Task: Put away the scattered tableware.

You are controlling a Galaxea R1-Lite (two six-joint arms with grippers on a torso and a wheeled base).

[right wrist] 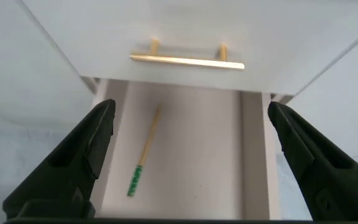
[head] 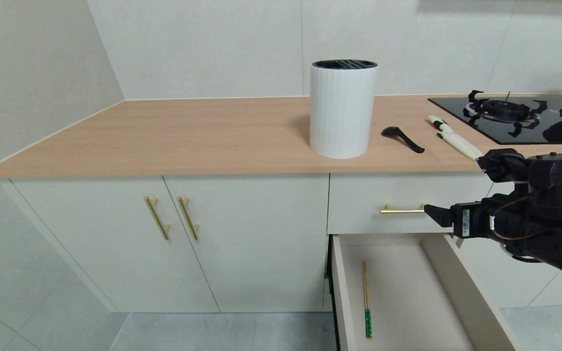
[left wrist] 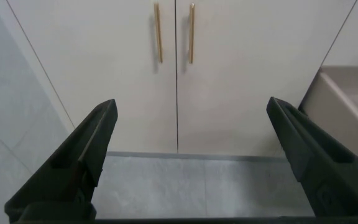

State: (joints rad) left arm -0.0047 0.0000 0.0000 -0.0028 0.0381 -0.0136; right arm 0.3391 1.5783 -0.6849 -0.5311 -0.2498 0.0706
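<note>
Below our open right tool (right wrist: 190,111), chopsticks (head: 366,297) lie lengthwise in the drawer (head: 340,285), green ends outward; left tool (left wrist: 191,106) open.

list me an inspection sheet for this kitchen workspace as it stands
surface: wooden countertop along a tiled wall
job's things: black spoon and pale knife lie on the countertop, right of the white holder; chopsticks lie in the open drawer
clutter: nothing seen
grippers: left claw open, facing the cabinet doors; right claw open, facing the open drawer
cables: thin wires along the right arm, by its gripper
surroundings: gas hob at the countertop's right end
</note>
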